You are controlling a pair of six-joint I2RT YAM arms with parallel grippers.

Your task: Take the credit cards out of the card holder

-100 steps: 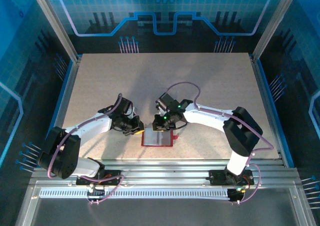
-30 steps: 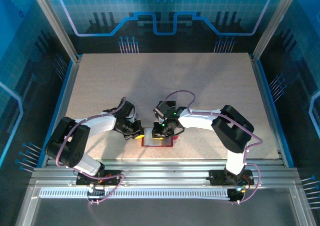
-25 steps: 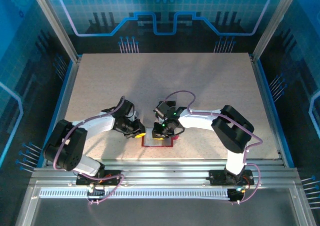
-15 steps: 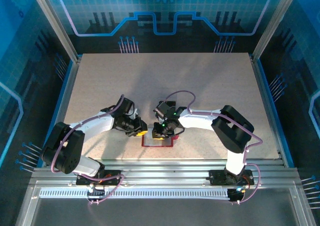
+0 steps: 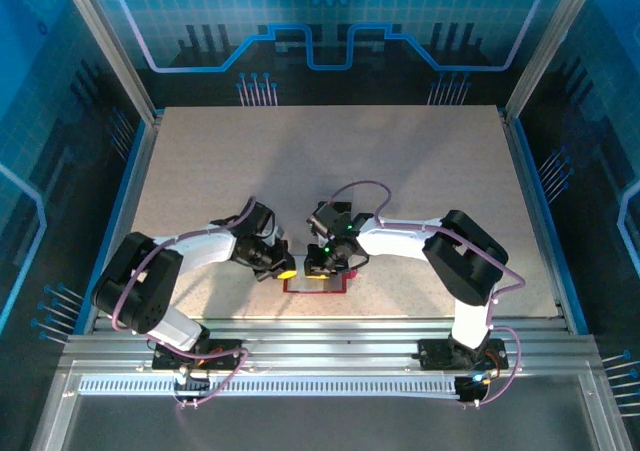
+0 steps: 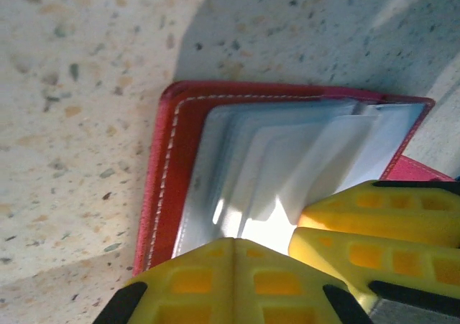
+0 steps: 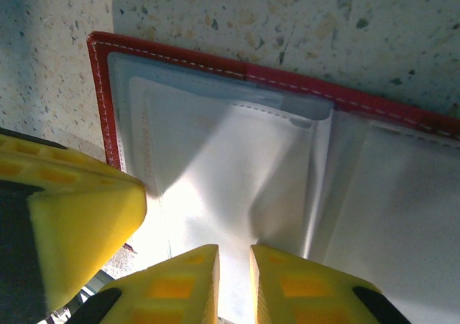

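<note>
Card holder (image 5: 330, 285) lay open and flat, inner face up, directly under both pincers. Its long axis ran left to right across the desk (image 5: 400, 171). From above, its dark-red rim and a strip of its pale pockets showed past the pincer tips.

Left wrist view: holder (image 6: 169, 187) was a rounded-corner rectangle with a red leather-like border and a pale stitch line along the edge. Inside, stepped pale grey pockets, smooth and slightly glossy, fanned toward the fingertips. Whether the pockets held cards could not be told.

Right wrist view: holder (image 7: 287, 80) showed the same stitched red rim. A translucent pocket leaf rose from the centre fold toward the tips.

Left pincer (image 5: 283, 269) stood at the holder's left end. Its yellow ribbed fingers were closed together (image 6: 291, 241) at the near edge of the pockets. Whether they pinched a leaf could not be told.

Right pincer (image 5: 322, 266), just beside the left one, stood over the holder's middle. Its jaws stood narrow (image 7: 235, 266), slightly open at the raised pale leaf.

Desk (image 6: 72, 87) around the holder: pale, speckled, stone-like, matt.
</note>
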